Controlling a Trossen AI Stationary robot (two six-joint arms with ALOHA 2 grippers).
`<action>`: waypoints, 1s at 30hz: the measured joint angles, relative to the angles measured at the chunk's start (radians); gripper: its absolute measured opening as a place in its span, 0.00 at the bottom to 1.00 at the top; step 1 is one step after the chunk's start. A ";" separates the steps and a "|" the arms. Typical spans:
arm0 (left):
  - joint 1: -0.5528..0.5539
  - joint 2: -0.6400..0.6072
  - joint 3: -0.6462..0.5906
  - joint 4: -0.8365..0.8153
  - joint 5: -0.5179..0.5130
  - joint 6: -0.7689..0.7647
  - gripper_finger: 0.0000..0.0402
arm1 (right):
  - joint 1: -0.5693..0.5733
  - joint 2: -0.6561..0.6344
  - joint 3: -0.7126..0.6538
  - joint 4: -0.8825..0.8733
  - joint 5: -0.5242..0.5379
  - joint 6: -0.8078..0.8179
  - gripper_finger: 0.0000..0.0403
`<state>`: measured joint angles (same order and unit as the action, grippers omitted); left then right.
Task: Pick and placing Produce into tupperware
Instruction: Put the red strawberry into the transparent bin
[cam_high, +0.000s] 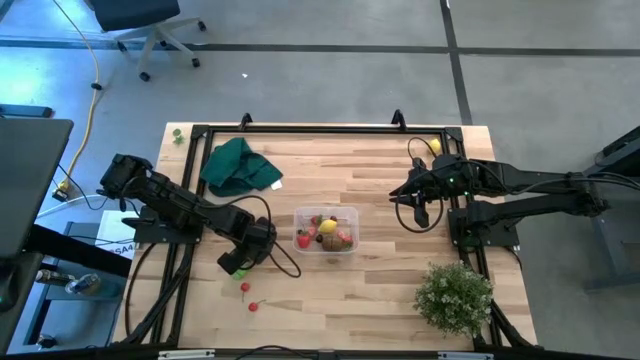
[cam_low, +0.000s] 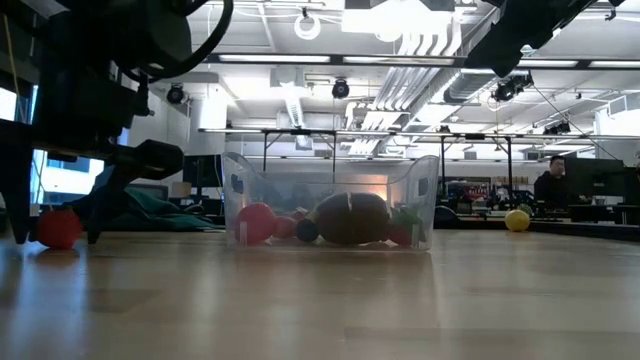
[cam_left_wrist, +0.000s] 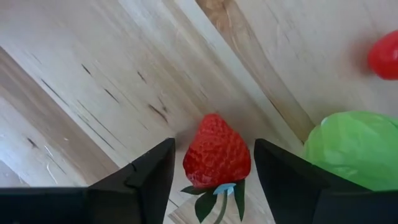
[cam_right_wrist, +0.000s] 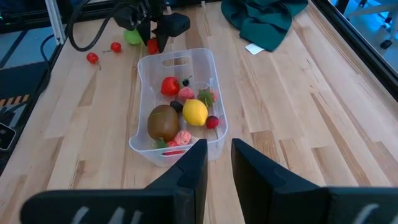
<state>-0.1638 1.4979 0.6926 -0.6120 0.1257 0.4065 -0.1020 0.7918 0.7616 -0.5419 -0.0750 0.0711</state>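
High view: left gripper (cam_high: 243, 262) sits just left of the clear rectangular plastic tub (cam_high: 349, 216), which already holds produce. Left wrist: fingers wide, straddling the red toy strawberry (cam_left_wrist: 216, 151), not gripping; close centred on the body, clear of the green piece (cam_left_wrist: 354, 148). Right wrist: right gripper (cam_right_wrist: 216, 163) narrowly parted, empty, waiting.

Red strawberry (cam_left_wrist: 217, 152) with tiny seed dimples and green leaves, next to a bright green piece (cam_left_wrist: 351, 148). The clear tub (cam_right_wrist: 186, 61) holds a yellow lemon (cam_right_wrist: 194, 112), a brown kiwi (cam_right_wrist: 163, 122) and red bits – pale striped wood table (cam_high: 380, 290), dark green cloth (cam_high: 238, 166).
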 joint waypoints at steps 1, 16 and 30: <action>0.000 0.000 0.000 0.000 0.000 -0.003 0.50 | 0.000 0.000 0.000 0.000 0.000 0.000 0.15; 0.000 0.000 0.000 0.000 -0.002 -0.019 0.36 | 0.000 0.000 0.000 0.000 0.000 0.000 0.15; 0.000 -0.026 0.000 0.049 -0.008 -0.026 0.38 | 0.000 0.000 0.000 0.000 0.000 0.000 0.15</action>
<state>-0.1638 1.4717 0.6926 -0.5632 0.1182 0.3806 -0.1020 0.7914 0.7616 -0.5419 -0.0748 0.0711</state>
